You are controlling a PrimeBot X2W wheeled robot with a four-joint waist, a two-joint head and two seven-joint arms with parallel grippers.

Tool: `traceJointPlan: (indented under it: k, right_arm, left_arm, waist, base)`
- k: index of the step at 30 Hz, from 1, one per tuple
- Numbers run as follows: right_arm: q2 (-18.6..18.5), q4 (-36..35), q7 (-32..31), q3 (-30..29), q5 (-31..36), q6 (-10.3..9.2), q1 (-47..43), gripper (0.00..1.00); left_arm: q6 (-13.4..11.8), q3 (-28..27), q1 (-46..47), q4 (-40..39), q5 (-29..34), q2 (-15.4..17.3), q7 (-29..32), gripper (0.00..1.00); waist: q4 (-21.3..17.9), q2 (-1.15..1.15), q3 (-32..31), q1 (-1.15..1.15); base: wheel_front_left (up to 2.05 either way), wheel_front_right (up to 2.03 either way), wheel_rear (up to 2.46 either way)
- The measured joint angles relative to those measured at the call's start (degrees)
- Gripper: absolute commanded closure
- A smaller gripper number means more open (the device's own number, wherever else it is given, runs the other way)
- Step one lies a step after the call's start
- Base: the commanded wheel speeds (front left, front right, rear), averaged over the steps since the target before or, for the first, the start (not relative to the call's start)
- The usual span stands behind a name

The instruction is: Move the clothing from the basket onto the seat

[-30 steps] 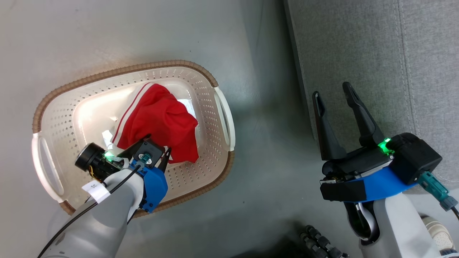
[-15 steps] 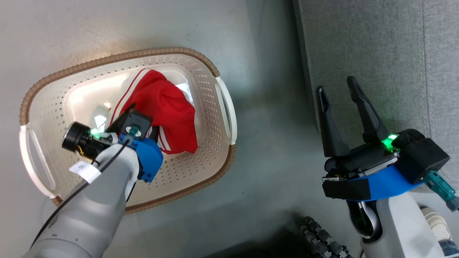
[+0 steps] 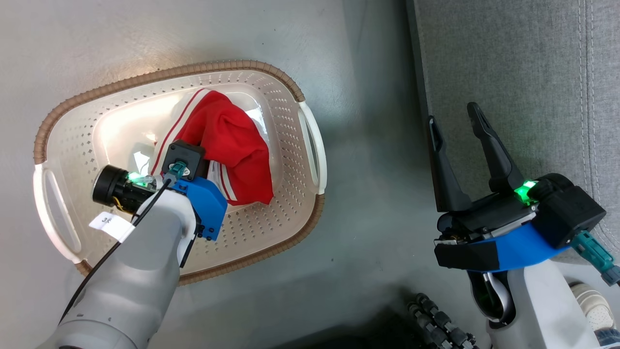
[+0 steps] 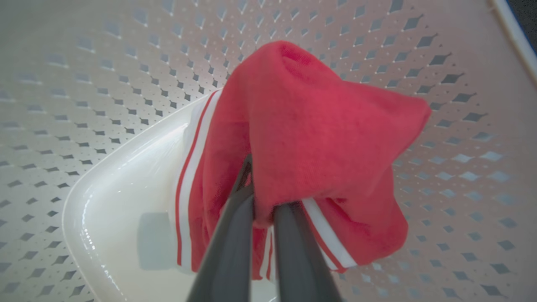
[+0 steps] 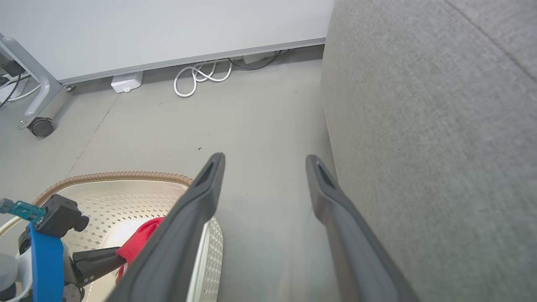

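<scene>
Red clothing [image 3: 232, 140] with white striped trim lies bunched in the cream basket [image 3: 193, 70] with the brown rim. Whether it is one garment or two I cannot tell. In the left wrist view my left gripper [image 4: 262, 201] is shut on a fold of the red clothing [image 4: 319, 126], which still lies on the basket's floor [image 4: 126, 201]. In the head view the wrist hides those fingers. My right gripper [image 3: 453, 116] stands open and empty at the edge of the grey seat [image 3: 513, 72]. In the right wrist view the right gripper [image 5: 265, 159] has the seat [image 5: 440, 126] to its right.
The basket stands on a grey floor [image 3: 368, 169] left of the seat. A black ribbed object [image 3: 431, 325] and a shoe [image 3: 591, 305] are near my base. Farther off are a coiled white cable [image 5: 201, 77] and a caster wheel [image 5: 40, 126] by the wall.
My left gripper has moved farther over the garment inside the basket, and the fabric has gathered up around it. The head view has shifted a little. The right gripper holds its pose.
</scene>
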State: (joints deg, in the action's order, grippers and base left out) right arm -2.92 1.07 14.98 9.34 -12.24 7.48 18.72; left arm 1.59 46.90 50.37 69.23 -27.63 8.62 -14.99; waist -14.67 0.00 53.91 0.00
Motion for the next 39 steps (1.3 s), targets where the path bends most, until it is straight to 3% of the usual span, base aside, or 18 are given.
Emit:
traceJointPlan:
  k: [19,39]
  right_arm:
    - [0.00,1.75,0.01,0.90,0.53,0.00,0.83,0.00]
    - [0.04,6.27,-1.31,1.12,3.12,0.00,-2.88,0.00]
  left_arm:
    - [1.57,0.07,-1.28,0.69,0.02,-0.65,0.00,1.00]
    - [5.36,-1.66,-14.91,-7.43,-0.45,-1.15,0.00,1.00]
  waist:
    - [0.75,0.00,-3.96,0.00]
    - [4.94,0.00,-24.88,-0.01]
  base:
    - [0.00,0.00,0.00]
    - [0.00,0.00,0.00]
